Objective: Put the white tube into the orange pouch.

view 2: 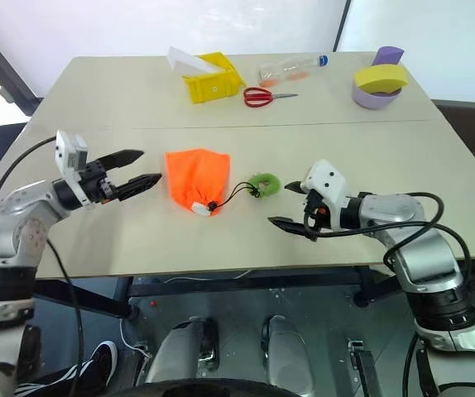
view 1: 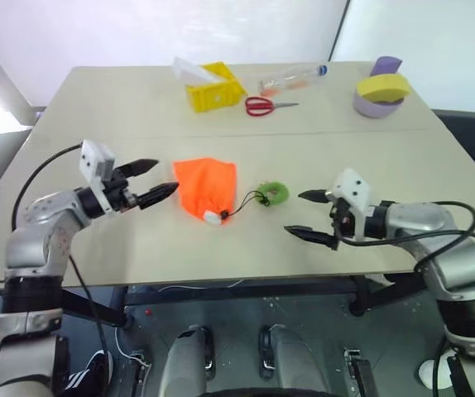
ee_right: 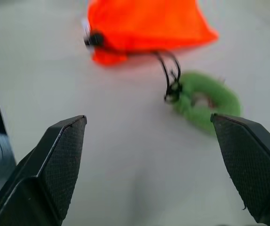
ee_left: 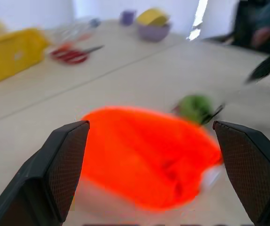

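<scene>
Orange pouch point(view 1: 205, 188) lies flat on the worktop point(view 1: 320, 157) between two empty pincers.
Left pincer point(view 1: 153, 180) gapes just beside the pouch; right pincer point(view 1: 305, 215) gapes, well apart, beyond the green ring point(view 1: 274, 193).

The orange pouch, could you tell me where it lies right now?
The orange pouch lies flat on the table, between the open left gripper and the green ring on its cord.

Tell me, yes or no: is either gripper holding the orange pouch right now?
No. The left gripper and right gripper both stand open and empty on either side of the orange pouch, which lies on the table.
</scene>
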